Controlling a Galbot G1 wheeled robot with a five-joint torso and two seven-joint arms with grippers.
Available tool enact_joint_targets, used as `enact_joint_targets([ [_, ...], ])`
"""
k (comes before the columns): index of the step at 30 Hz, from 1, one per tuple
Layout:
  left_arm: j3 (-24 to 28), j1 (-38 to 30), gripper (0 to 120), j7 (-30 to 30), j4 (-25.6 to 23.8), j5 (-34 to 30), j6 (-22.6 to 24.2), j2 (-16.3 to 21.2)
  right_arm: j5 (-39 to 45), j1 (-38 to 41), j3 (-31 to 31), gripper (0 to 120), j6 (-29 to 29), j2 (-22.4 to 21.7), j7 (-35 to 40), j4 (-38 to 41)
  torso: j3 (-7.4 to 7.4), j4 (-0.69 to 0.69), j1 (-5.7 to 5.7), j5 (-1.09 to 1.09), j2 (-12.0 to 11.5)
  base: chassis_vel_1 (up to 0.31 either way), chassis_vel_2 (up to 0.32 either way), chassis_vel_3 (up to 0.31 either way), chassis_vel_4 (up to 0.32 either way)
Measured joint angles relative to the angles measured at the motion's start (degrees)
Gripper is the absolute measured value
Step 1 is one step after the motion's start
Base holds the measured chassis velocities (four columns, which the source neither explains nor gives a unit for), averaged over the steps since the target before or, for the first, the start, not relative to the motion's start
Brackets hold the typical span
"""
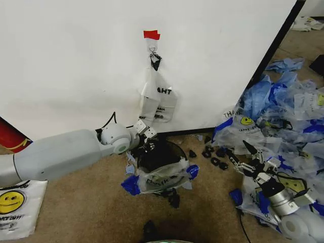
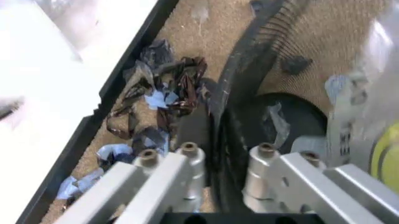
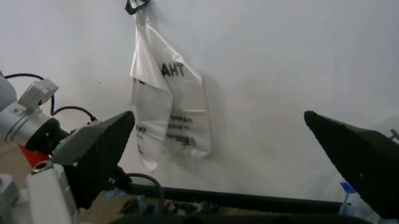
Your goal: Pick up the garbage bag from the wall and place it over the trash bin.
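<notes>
The garbage bag (image 1: 163,178), clear with black print and blue handle strips, lies draped over the front of the black mesh trash bin (image 1: 161,152) below the white wall (image 1: 76,61). My left gripper (image 1: 146,143) is at the bin's back rim. In the left wrist view my left gripper (image 2: 225,151) is nearly shut with a finger on each side of the bin rim (image 2: 240,70), and the clear garbage bag (image 2: 365,107) lies beside it. Over the floor to the right, my right gripper (image 1: 240,153) hangs open and empty, its black fingers (image 3: 100,149) spread wide.
A narrower clear bag (image 1: 158,98) lettered "AHT" hangs from a hook under red tape (image 1: 151,34). Several loose bags (image 1: 283,111) pile up on the right floor. Black scraps (image 1: 215,154) lie near the bin. A white smiley bag (image 1: 12,202) and red cylinder (image 1: 10,135) sit left.
</notes>
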Motion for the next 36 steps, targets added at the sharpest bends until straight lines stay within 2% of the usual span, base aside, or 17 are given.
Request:
enact_joint_targets([
  [6, -0.3, 1.3, 3, -1.1, -0.5, -0.9, 0.0, 0.5, 0.0, 0.3, -0.2, 100, 0.0, -0.4, 0.0, -0.2, -0.01, 0.00, -0.01, 0.01, 0.0, 0.000, 0.000, 0.000, 0.000],
  [8, -1.1, 2.5, 3, -3.5, -1.6, -3.5, 0.4, 0.9, 0.1, 0.6, -0.4, 100, 0.0, -0.5, 0.0, -0.4, -0.01, -0.01, -0.01, -0.01, 0.0, 0.000, 0.000, 0.000, 0.000],
  [11, -6.1, 6.9, 3, -13.8, -5.9, -13.7, 0.9, 2.2, 0.3, 1.5, -0.9, 100, 0.0, -0.7, 0.0, -0.9, 0.00, 0.00, 0.00, -0.02, 0.0, 0.000, 0.000, 0.000, 0.000],
  [12, -6.1, 6.9, 3, -13.8, -5.9, -13.7, 0.9, 2.2, 0.3, 1.5, -0.9, 100, 0.0, -0.7, 0.0, -0.9, 0.00, 0.00, 0.00, -0.02, 0.0, 0.000, 0.000, 0.000, 0.000],
  [15, -9.9, 9.6, 2, -18.2, -8.9, -19.3, 0.8, 3.1, 0.4, 2.0, -1.2, 100, 0.0, -0.8, 0.0, -1.1, 0.02, -0.01, 0.00, -0.03, 0.0, 0.000, 0.000, 0.000, 0.000],
  [18, -15.3, 12.2, 2, -23.5, -13.5, -27.0, -0.4, 4.7, 0.9, 2.3, -1.3, 100, 0.0, -0.9, 0.0, -1.3, 0.01, 0.00, 0.00, 0.00, 0.0, 0.000, 0.000, 0.000, 0.000],
  [20, -15.8, 12.4, 2, -23.9, -13.9, -27.6, -0.5, 4.8, 0.9, 2.3, -1.3, 100, 0.0, -1.0, 0.0, -1.3, 0.01, 0.00, 0.00, 0.00, 0.0, 0.000, 0.000, 0.000, 0.000],
  [21, -18.3, 13.6, 2, -26.4, -15.4, -30.7, -1.2, 5.4, 1.0, 2.4, -1.3, 100, 0.0, -1.2, 0.0, -1.5, 0.02, -0.03, 0.01, -0.01, 0.0, 0.000, 0.000, 0.000, 0.000],
  [24, -26.0, 17.6, 2, -32.5, -18.5, -36.7, -3.6, 6.0, 1.3, 2.9, -1.4, 100, -0.1, -1.5, -0.2, -1.7, 0.00, 0.00, 0.00, 0.01, 0.0, 0.000, 0.000, 0.000, 0.000],
  [30, -33.2, 24.6, 2, -38.2, -20.4, -38.8, -6.7, 6.6, 1.3, 3.2, -1.9, 100, -0.1, -1.5, -0.4, -1.8, 0.01, -0.01, 0.00, -0.01, 0.0, 0.000, 0.000, 0.000, 0.000],
  [32, -37.9, 29.7, 2, -40.9, -21.9, -40.0, -8.3, 8.1, 1.3, 3.5, -2.4, 100, -0.1, -1.4, -0.4, -2.1, 0.01, -0.02, 0.00, -0.03, 0.0, 0.000, 0.000, 0.000, 0.000],
  [34, -38.5, 30.3, 2, -41.1, -22.1, -40.1, -8.5, 8.3, 1.3, 3.5, -2.5, 100, -0.1, -1.4, -0.4, -2.1, 0.01, -0.02, 0.00, -0.02, 0.0, 0.000, 0.000, 0.000, 0.000],
  [36, -43.1, 34.9, 2, -42.4, -23.2, -40.4, -9.6, 9.8, 1.3, 3.7, -2.8, 100, -0.1, -1.4, -0.4, -2.3, 0.01, 0.00, 0.00, -0.01, 0.0, 0.000, 0.000, 0.000, 0.000],
])
